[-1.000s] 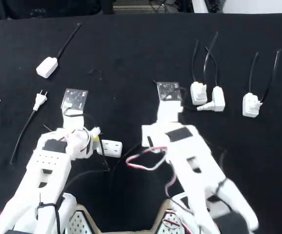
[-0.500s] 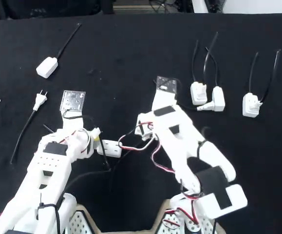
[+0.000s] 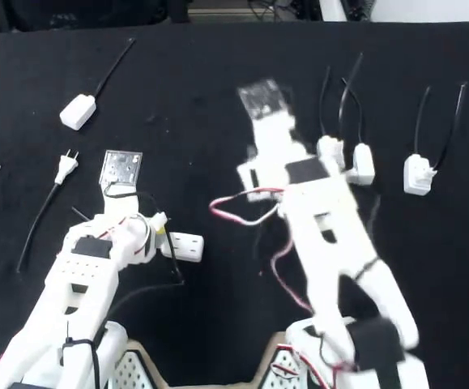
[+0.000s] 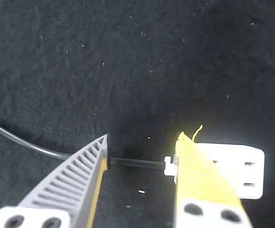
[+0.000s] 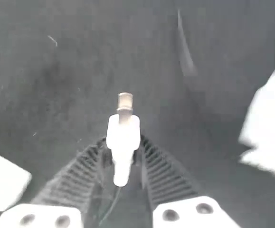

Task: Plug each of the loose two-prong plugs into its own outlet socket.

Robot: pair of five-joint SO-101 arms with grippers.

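the right arm (image 3: 331, 243) stretches far forward over the black worktop (image 3: 193, 89). its gripper (image 5: 123, 145) is clamped on a small white two-prong plug (image 5: 123, 133), metal end pointing away from the wrist. the left arm (image 3: 80, 284) sits folded low. its gripper (image 4: 142, 142) is spread wide with nothing in its grasp, and its yellow finger (image 4: 194, 171) is just beside a white outlet socket (image 4: 239, 171) trailing a thin black cable (image 4: 132, 163).

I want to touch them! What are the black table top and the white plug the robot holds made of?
The table cover looks like felt or cloth: dull black, dotted with pale lint. The plug looks like smooth white plastic, slightly glossy; its greyish prong is probably metal.
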